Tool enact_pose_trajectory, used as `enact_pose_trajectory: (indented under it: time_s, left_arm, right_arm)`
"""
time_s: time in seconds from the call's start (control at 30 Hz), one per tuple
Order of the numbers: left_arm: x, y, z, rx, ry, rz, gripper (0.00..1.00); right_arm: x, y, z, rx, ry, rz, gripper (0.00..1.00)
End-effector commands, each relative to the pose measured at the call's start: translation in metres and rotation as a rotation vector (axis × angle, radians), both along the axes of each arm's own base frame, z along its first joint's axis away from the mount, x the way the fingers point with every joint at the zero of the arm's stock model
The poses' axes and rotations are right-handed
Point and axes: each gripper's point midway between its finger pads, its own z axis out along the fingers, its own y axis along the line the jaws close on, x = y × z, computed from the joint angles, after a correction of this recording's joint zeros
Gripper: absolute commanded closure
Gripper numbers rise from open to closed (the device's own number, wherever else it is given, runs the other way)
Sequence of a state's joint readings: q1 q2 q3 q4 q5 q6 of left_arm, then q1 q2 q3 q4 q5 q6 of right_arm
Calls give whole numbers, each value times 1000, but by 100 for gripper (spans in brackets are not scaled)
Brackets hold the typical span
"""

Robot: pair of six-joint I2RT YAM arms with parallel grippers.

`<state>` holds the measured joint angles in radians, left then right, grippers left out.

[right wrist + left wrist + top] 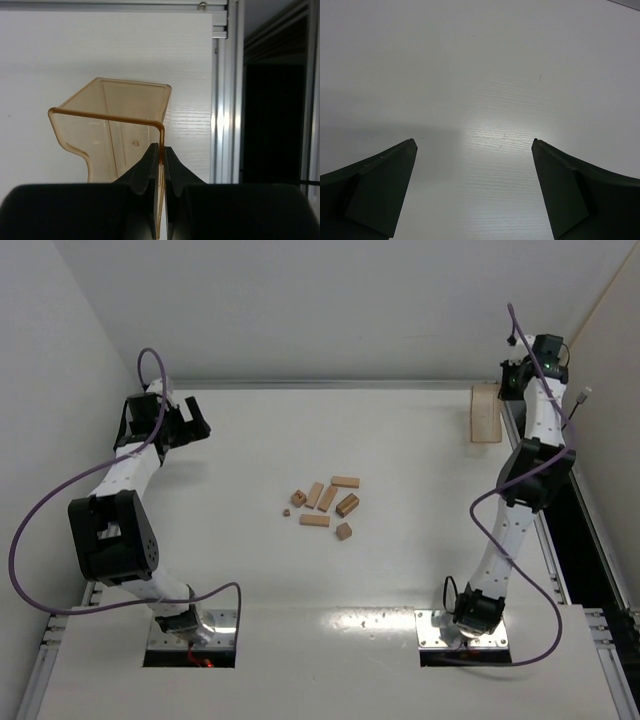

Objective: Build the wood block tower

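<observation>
Nothing in the room carries writing I can read: no label, brand, number or sign anywhere.

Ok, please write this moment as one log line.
left hand: open, over bare table | right hand: shut on amber tray wall | wood blocks: loose, unstacked | tower: not started

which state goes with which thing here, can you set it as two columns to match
1 small light-tan wooden blocks
2 translucent amber plastic tray
3 left gripper
4 right gripper

A open over bare white table
B shut on a thin amber wall
C scattered loose, unstacked
D at the table's far right edge

Pairs: 1-C, 2-D, 3-A, 4-B
</observation>
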<state>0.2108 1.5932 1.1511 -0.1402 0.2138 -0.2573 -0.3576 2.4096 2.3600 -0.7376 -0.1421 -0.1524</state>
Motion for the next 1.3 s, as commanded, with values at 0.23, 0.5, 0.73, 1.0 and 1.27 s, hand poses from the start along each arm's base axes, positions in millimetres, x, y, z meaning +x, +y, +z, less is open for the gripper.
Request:
enact_pose_trajectory:
  time_s: [0.23,0.5,0.73,1.0,1.27]
  left_arm:
    - [13,-3,18,30,-65,-35,0]
    - [11,0,18,40,-63,-19,0]
    - [13,-2,28,26,-95,-18,0]
    - [-9,-1,33,38,-62,29,0]
    - [-46,-11,47,79,-81,-32,0]
  right_arm:
    - [27,20,-32,32,-9,19,96]
    - [34,16,-10,-45,-52,-7,56]
    - [36,82,80,-103,-247,162,34]
    - [-82,266,98,-298,-193,801,33]
    - [-180,347,37,-302,43,1167,23]
